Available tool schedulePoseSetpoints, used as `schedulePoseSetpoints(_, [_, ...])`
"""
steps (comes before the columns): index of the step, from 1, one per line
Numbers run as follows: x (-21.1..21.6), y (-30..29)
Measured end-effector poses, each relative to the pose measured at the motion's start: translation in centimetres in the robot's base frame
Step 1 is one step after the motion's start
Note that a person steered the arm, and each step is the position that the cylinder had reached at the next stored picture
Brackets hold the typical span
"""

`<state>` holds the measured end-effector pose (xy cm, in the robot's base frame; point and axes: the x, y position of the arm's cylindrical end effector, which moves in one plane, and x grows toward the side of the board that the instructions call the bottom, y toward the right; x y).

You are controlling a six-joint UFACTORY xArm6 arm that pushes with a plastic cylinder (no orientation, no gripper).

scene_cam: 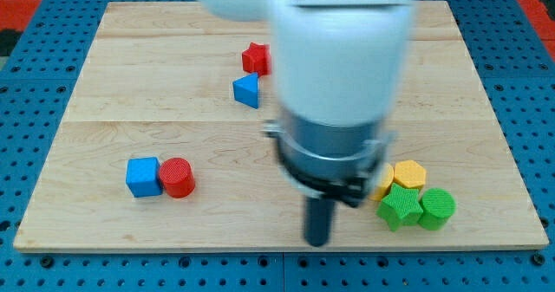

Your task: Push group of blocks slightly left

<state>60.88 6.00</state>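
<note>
My tip, a bare rod grasping nothing, rests near the surface's bottom edge, just left of the group, yellow block, green star, green cylinder, so on the wrong side for pushing left.

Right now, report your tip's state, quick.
My tip: no gripper, holding nothing, touching no block; it sits to the view's left of the green star in the yellow-green group.

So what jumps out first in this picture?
The big blurred white arm fills the view's middle, its dark rod ending in my tip near the board's bottom edge. To the tip's right sits a cluster: yellow blocks, a green star and a green cylinder.
</note>
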Motion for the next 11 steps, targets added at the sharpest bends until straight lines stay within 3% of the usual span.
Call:
schedulePoseSetpoints(3, [0.0, 17.3])
schedulePoseSetpoints(7, [-6.2, 8.8])
schedulePoseSetpoints(9, [-7.1, 4.5])
schedulePoseSetpoints(11, [-10.1, 3.1])
